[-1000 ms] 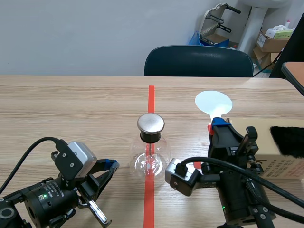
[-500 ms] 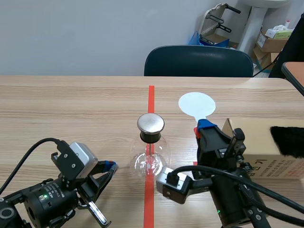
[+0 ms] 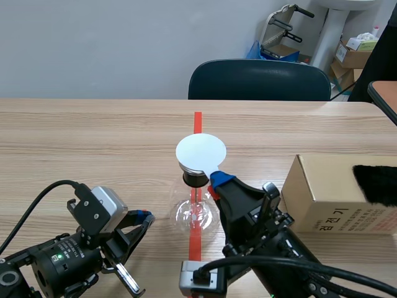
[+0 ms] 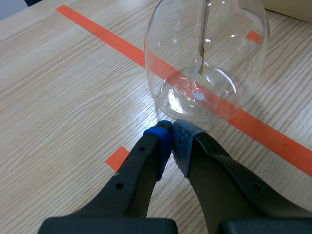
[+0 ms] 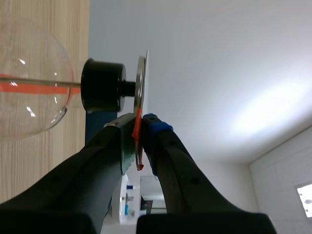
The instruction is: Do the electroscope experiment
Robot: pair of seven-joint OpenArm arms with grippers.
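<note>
The electroscope, a round glass flask (image 3: 195, 210) with a black stopper and metal top plate, stands on the red tape line. My right gripper (image 3: 216, 181) is shut on the red handle of a white disc (image 3: 200, 151) and holds it flat over the top plate, hiding it. In the right wrist view the disc (image 5: 146, 73) lies edge-on against the plate (image 5: 140, 92), beside the stopper (image 5: 102, 85), with the handle (image 5: 138, 141) between my fingers. My left gripper (image 4: 171, 132) is shut on nothing, low on the table just short of the flask (image 4: 219, 92); its foil leaf (image 4: 201, 61) hangs straight.
A cardboard box (image 3: 329, 192) with a black furry pad (image 3: 376, 183) on top sits at the right. A dark chair (image 3: 259, 81) stands beyond the table's far edge. A small red tape square (image 4: 118, 157) lies beside my left fingers.
The right arm swung left with the white disc, from beside the box to over the electroscope's top plate. The left arm stayed put.
</note>
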